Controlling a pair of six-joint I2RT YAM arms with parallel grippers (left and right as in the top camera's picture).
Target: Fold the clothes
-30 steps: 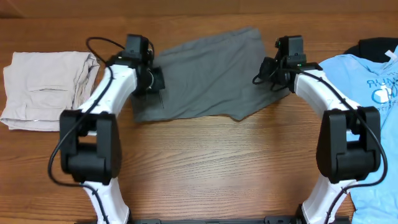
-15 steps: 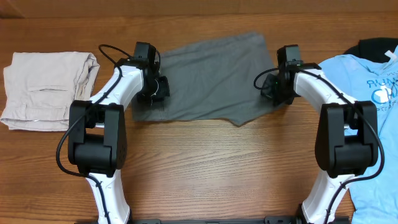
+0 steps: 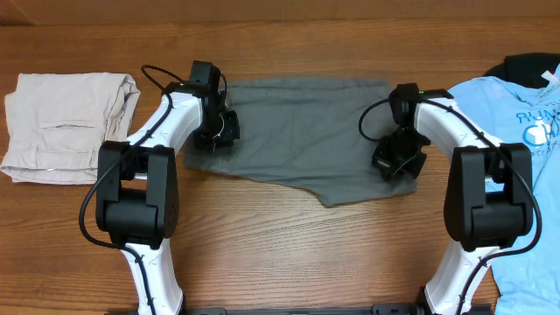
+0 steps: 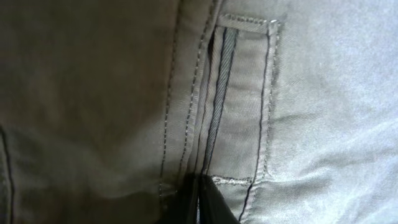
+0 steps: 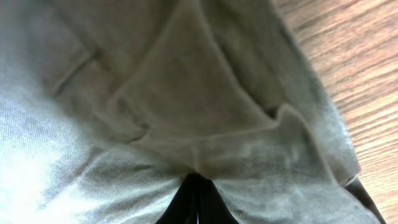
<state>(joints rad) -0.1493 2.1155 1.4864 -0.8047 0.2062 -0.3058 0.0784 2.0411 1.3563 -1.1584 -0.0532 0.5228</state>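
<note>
Overhead view: at 9 o'clock on the wooden table (image 3: pixel 280 254), beige shorts (image 3: pixel 61 127) are seen lying already folded. Toward 12 o'clock the grey shorts (image 3: pixel 306 131) lie folded in half, with one corner pointing to 6 o'clock. Their 9 o'clock edge is pinched by the left gripper (image 3: pixel 217 127). In the left wrist view its fingertips (image 4: pixel 217 208) are seen closed on stitched fabric beside a seam. The 3 o'clock edge is pinched likewise by the right gripper (image 3: pixel 398 159), whose tips are closed on a fold of cloth in the right wrist view. A light-blue T-shirt (image 3: pixel 525 140) lies at 3 o'clock, and a black garment (image 3: pixel 529 63) at 2 o'clock.

The step in hand is judged to be the straightening of the grey shorts after a first fold. For the next fold, both held edges would need to be lifted together and carried across evenly.

White print is seen on the T-shirt but cannot be read, and no label is seen on the shorts.
</note>
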